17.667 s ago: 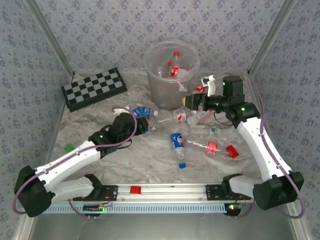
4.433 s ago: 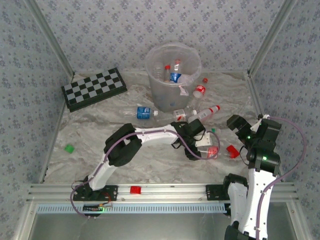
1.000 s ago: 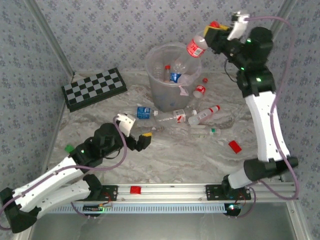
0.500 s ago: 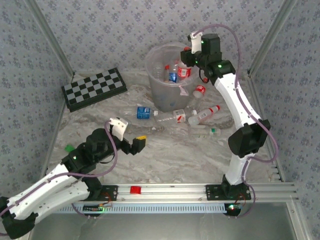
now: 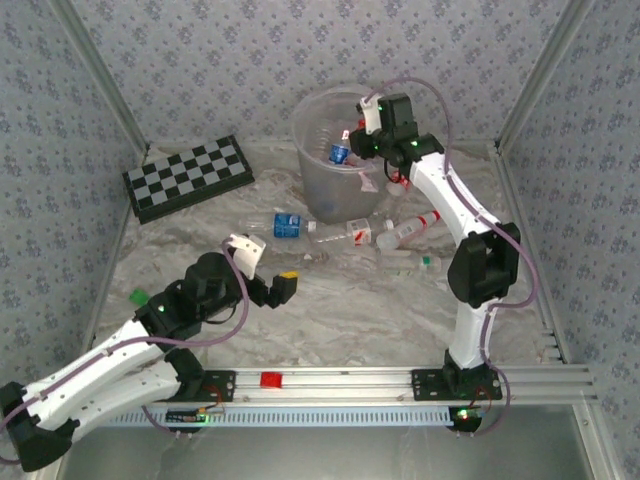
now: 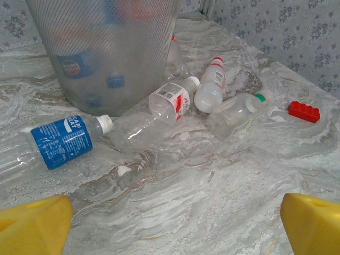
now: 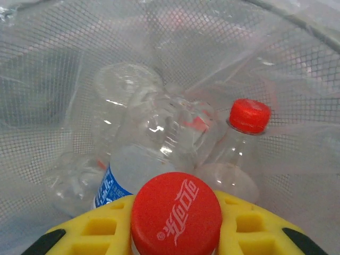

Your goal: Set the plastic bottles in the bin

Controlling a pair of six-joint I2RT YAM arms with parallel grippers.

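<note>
Since the bottles are thin clear plastic and look empty, I judge them light, easy to dent and a bit slippery, so one may roll away when it is touched. The best hold seems across the body at the label, or at the stiffer neck just under the cap.

On the left, the left gripper (image 6: 171, 229) hangs well above the table (image 6: 212, 196), its jaws wide apart with nothing between them. Before it, toward the far edge, the blue bottle (image 6: 53, 143) lies on its side, a little left of the gap between the jaws, with its white cap pointing right. Next lies the red-label bottle (image 6: 162, 106), then two more (the red-cap bottle (image 6: 208, 93) and the green-cap bottle (image 6: 235, 112)) lying against each other. All four are near the foot of the bin (image 5: 325, 190), apart from the left gripper.

The bin stands near the middle of the far edge and has several bottles inside.

On the right, the right gripper (image 7: 175, 229) is over the bin's mouth, clamped at the neck of the held bottle (image 7: 175, 204). Its red cap sits between the yellow fingers, and the body, I judge, points down into the bin.
</note>
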